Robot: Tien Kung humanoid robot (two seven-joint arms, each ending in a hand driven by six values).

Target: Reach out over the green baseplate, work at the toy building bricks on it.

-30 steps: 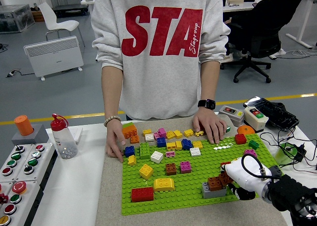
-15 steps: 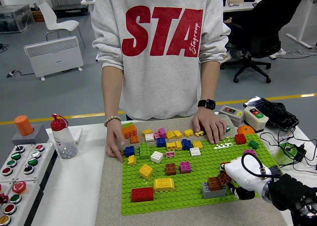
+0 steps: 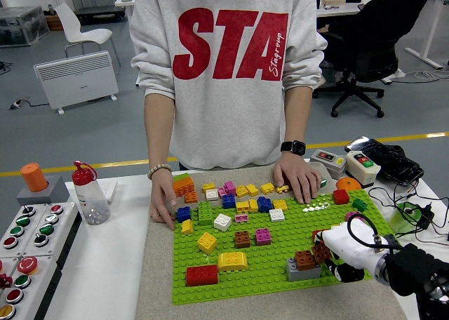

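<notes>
Far left edge: control box (image 3: 28, 246) with red and green buttons, lower left of frame. Above it an orange cylinder (image 3: 32, 177) on a grey block. Just right, a clear bottle (image 3: 90, 196) with red cap, upright on the white tabletop (image 3: 91, 278).

Centre: green baseplate (image 3: 273, 260) lying on a beige mat (image 3: 156, 285), spanning centre to right of frame. Toy building bricks (image 3: 235, 211) crowded along its far edge: orange, yellow, blue, pink, white, green. Nearer the bottom: a yellow brick (image 3: 207, 243), a red brick (image 3: 201, 275), a long yellow brick (image 3: 232, 261), brown brick (image 3: 242, 238) and pink brick (image 3: 263, 236) mid-plate.

Person (image 3: 228, 67) in grey sweatshirt stands at the far side, top centre. One person's hand (image 3: 163, 202) rests fingers-down at the plate's upper left corner, beaded bracelet on wrist; the other person's hand (image 3: 297, 178), watch on wrist, rests flat at the upper right edge, among the small yellow bricks.

Lower right: right hand (image 3: 345, 253), white with mostly black fingers, on black arm, comes in from the lower right corner, fingers curled and holding a tilted brown brick, beside another brown brick that sits on a grey brick (image 3: 300, 269). A red brick (image 3: 341, 196) and small green brick (image 3: 359, 204) lie at the plate's upper right.

Far right: button boxes (image 3: 347, 164), black device and cables (image 3: 414, 211) on the tabletop.
</notes>
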